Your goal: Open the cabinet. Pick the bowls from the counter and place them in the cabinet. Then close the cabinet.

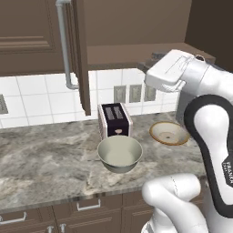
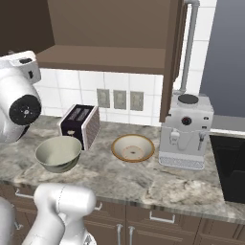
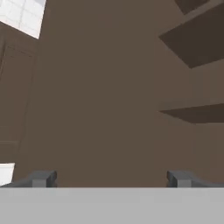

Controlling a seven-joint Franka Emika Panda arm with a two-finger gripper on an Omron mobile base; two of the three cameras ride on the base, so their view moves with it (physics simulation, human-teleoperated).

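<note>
2 bowls (image 1: 119, 154) on counter (image 1: 45, 159) beside toaster (image 1: 114, 119), cabinet (image 1: 79, 54) doors open, pincer (image 3: 111, 178) spread wide, empty, facing cabinet interior

White tiled backsplash (image 1: 36, 98), grey wall outlets (image 2: 119, 99), low drawers (image 1: 88, 209).

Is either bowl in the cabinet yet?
No. The plain bowl and the patterned bowl both sit on the counter, below the open cabinet.

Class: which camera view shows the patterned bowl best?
The right base view: the patterned bowl sits unobstructed on the counter, inside visible. The left base view shows it partly behind the arm. The hand view faces brown cabinet panels.
</note>
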